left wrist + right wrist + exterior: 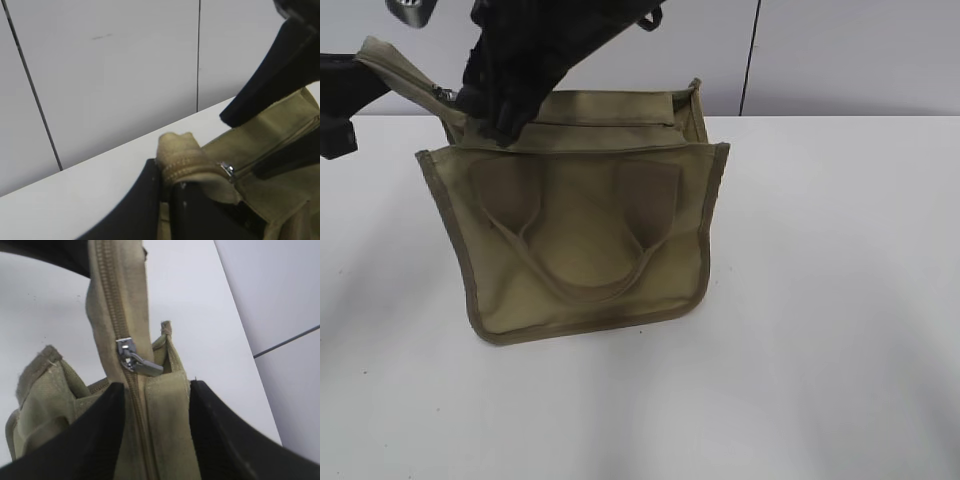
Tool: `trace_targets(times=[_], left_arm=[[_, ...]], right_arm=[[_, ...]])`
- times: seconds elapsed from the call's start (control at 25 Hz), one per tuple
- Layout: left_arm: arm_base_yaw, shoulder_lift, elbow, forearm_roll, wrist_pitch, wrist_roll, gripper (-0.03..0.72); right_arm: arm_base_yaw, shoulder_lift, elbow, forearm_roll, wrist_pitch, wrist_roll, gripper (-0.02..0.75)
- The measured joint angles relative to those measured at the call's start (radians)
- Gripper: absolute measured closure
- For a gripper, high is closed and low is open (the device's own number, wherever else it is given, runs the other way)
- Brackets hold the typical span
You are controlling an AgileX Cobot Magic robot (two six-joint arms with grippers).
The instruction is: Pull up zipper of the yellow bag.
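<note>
The yellow bag [590,240], an olive-khaki tote, stands on the white table with its handles facing me. The zipper [112,305] runs along its top panel. The zipper's silver pull [134,360] sits near the bag's left end [444,93] and also shows in the left wrist view [228,170]. My left gripper [167,187] is shut on the fabric tab [180,152] at the zipper's left end and holds it raised [390,62]. My right gripper [152,390] reaches across from above [500,125]. It is open, its fingers straddle the top panel, and the pull lies just beyond the fingertips.
The white table [840,300] spreads around the bag. A grey panelled wall [840,50] stands right behind it. The left arm's black body [335,110] is at the far left edge.
</note>
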Motion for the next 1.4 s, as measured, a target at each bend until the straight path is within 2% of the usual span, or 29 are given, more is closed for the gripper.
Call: trace_targets(times=[0.4, 0.6, 0.8, 0.92, 1.4], left_arm=[[0.000, 0.000, 0.000, 0.002, -0.023, 0.000, 0.683], [0.000, 0.000, 0.000, 0.014, -0.024, 0.000, 0.683], [0.000, 0.000, 0.000, 0.022, -0.033, 0.000, 0.683], [0.000, 0.000, 0.000, 0.027, -0.031, 0.000, 0.683], [0.000, 0.000, 0.000, 0.003, 0.050, 0.000, 0.683]], right_arm=[[0.029, 0.046, 0.000, 0.000, -0.079, -0.061, 0.413], [0.029, 0.060, 0.000, 0.000, -0.108, -0.066, 0.526], [0.029, 0.064, 0.000, 0.000, -0.111, -0.068, 0.568], [0.029, 0.070, 0.000, 0.000, -0.111, -0.069, 0.633], [0.029, 0.049, 0.000, -0.001, -0.074, -0.070, 0.638]])
